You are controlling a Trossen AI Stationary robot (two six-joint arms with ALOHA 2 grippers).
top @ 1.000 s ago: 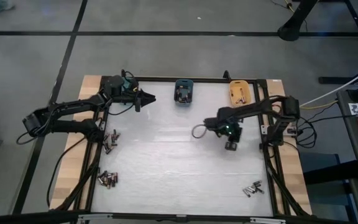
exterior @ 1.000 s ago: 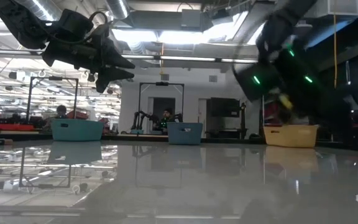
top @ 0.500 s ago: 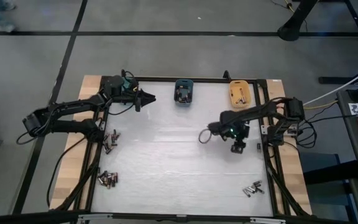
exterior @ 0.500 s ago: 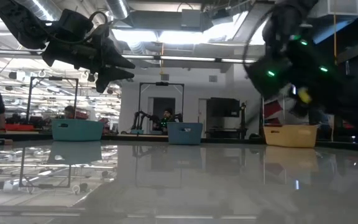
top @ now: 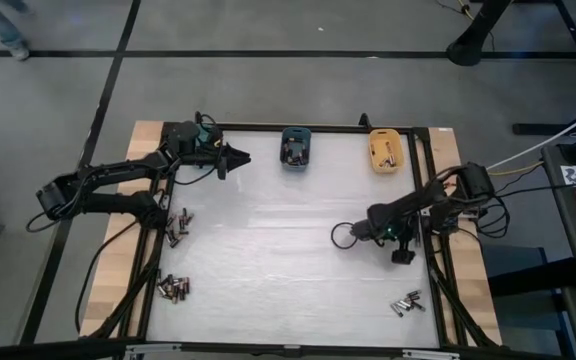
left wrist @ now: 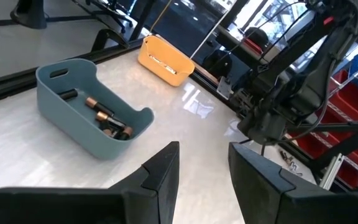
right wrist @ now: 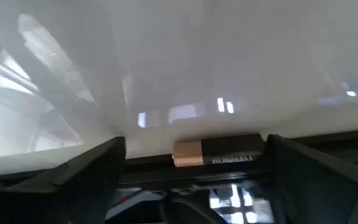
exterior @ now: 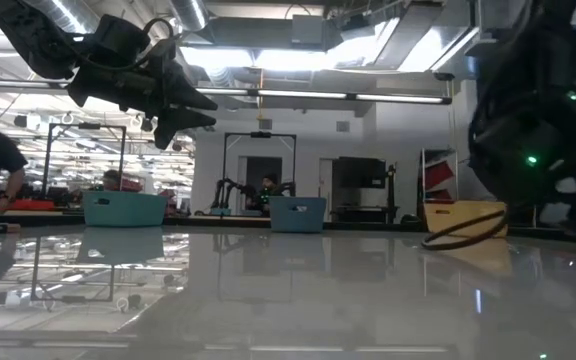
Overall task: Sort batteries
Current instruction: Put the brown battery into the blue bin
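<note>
Batteries lie in loose heaps on the white table at the left [top: 176,225], near left [top: 173,288] and near right [top: 406,301]. More batteries lie in the blue bin [left wrist: 92,118] at the far edge. My left gripper [top: 236,157] hangs open and empty above the far left, pointing at that bin. My right gripper [top: 400,256] is low over the table by the right rail, tipped down, its fingers wide apart. In the right wrist view one black battery with a coppery end [right wrist: 219,151] lies crosswise between those fingers. My right gripper [right wrist: 194,146] stands open on either side of the single battery. The battery's black end [right wrist: 257,149] is close beside one finger [right wrist: 303,168]; I cannot tell whether they touch. A clear gap separates the coppery end from the other finger.
An orange bin [top: 385,148] holding a few batteries stands at the far right, and a teal bin [exterior: 123,208] at the far left, partly under my left arm. A dark frame rail [top: 426,250] runs close beside my right gripper. People stand in the room beyond the table.
My right gripper has swung from the middle right of the table toward the near and right edges, sunk closer to the table and tipped further down. My left arm has kept still.
</note>
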